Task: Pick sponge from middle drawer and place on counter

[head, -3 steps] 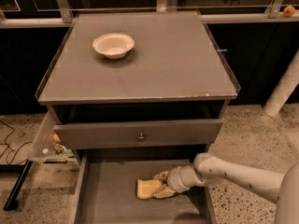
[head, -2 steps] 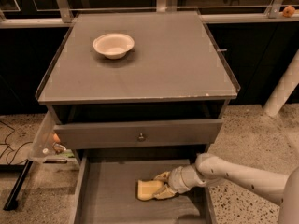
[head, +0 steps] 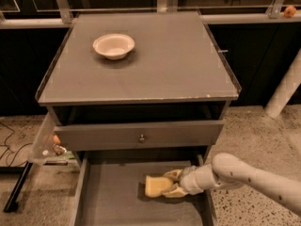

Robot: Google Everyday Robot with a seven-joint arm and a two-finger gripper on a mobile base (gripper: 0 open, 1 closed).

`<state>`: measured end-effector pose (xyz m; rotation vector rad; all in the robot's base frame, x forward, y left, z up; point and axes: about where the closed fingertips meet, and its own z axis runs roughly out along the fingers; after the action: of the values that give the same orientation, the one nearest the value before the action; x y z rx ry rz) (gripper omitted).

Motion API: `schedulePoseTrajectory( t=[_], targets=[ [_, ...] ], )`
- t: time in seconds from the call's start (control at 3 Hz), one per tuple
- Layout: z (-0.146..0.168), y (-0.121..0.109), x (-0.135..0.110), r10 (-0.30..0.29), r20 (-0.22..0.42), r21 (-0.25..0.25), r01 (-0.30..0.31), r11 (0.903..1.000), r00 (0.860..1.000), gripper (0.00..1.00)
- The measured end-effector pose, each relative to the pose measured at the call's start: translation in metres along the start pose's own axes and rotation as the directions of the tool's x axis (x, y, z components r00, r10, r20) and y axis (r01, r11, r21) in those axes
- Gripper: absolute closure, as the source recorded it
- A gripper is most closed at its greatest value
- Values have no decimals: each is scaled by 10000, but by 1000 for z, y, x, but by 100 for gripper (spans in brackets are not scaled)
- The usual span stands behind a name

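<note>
The pale yellow sponge [head: 155,186] is held just above the floor of the open middle drawer [head: 113,197], right of its centre. My gripper [head: 167,184] reaches in from the right at the end of the pale arm. Its two yellowish fingers [head: 173,175] sit on either side of the sponge's right end and press against it. The sponge has been lifted off the drawer floor. The grey counter [head: 155,65] is above, with thin side rims and a chipped front edge.
A round white bowl [head: 114,45] stands on the counter's back left. The drawer above, with a small round knob [head: 141,138], is pushed nearly in. A clear panel [head: 43,140] and cables are on the floor at left. A white post [head: 284,91] stands at right.
</note>
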<state>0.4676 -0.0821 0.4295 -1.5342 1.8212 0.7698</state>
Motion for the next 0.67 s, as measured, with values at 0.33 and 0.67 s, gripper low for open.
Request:
schedulePoseTrajectory(
  t=[0.33,0.67],
  targets=[
    [-53,2,-16,161,-78,507,-157,9986,9998,100],
    [-125,2,-50,-50,-376,1094,91,9940,9993,100]
  ],
)
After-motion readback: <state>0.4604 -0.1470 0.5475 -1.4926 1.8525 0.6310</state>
